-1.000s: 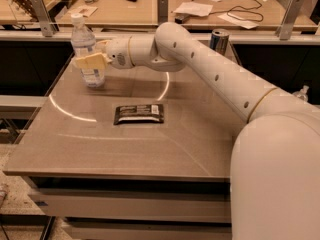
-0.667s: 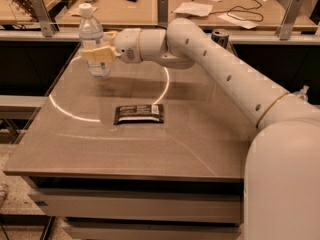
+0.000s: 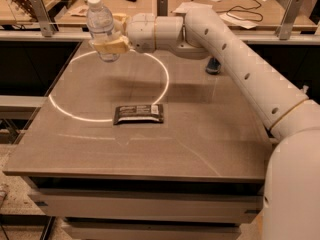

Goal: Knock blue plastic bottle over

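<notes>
Pincer (image 3: 109, 35), tan-padded, two-finger, at far left of table, closed around lower body of blue plastic bottle (image 3: 100, 21): tall, clear, white cap, pale label. One pad (image 3: 107, 47) on near side, other behind on far side. Bottle upright or at most slightly tilted, over far-left part of flat brown table (image 3: 200, 149), just above far arc of white light ring (image 3: 165, 84). Base raised clear of table. White jointed arm (image 3: 240, 59) reaching in from near right.

Step in hand, as judged: grip made, tipping not yet done, bottle not lying down. Next move probably a wrist roll or sideways sweep past balance point, then release to drop flat. Calls for force high on body, and direction kept toward table middle, with left and far edges close and roll-off possible. Light bottle, likely to skid rather than topple if pushed low.

Containers: bottle capped, liquid level not readable through clear wall. Dark rectangular foil snack wrapper (image 3: 138, 114) flat near table middle, well apart from bottle, looks sealed. Small dark-blue thing (image 3: 214, 66) partly hidden behind arm on far side, identity unclear.
</notes>
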Robot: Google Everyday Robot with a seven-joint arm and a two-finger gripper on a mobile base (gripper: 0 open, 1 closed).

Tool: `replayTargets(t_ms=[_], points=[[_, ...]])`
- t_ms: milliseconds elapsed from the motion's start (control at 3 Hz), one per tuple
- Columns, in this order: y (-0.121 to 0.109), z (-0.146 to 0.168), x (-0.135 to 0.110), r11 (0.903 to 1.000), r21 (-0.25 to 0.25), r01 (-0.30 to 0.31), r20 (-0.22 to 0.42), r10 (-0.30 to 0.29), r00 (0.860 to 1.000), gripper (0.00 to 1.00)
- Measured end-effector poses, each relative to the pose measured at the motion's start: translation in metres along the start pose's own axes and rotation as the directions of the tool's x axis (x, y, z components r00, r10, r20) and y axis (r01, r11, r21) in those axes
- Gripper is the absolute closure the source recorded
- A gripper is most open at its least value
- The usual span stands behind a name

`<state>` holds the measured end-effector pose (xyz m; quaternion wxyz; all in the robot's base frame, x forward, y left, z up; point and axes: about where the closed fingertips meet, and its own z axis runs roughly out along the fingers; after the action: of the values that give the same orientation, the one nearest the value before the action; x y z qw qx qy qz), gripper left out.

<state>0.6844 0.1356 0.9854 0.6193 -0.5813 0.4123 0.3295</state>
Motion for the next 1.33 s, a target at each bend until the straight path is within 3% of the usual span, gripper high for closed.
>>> replayTargets(t_ms=[333,667,1000,1333], points=[[0.001,-0.015,-0.012,0.9793,-0.009,0.202,-0.048,-0.202,0.978,1.00],[0.003,-0.024,-0.019,0.9381,-0.041,0.344,-0.096,-0.346,0.933,1.00],[0.011,-0.034,-0.015,0.8590,-0.194,0.474,-0.174,-0.505,0.845,1.00],[0.027,-0.048,-0.001,0.7702,-0.397,0.499,-0.220,-0.608,0.763,1.00]])
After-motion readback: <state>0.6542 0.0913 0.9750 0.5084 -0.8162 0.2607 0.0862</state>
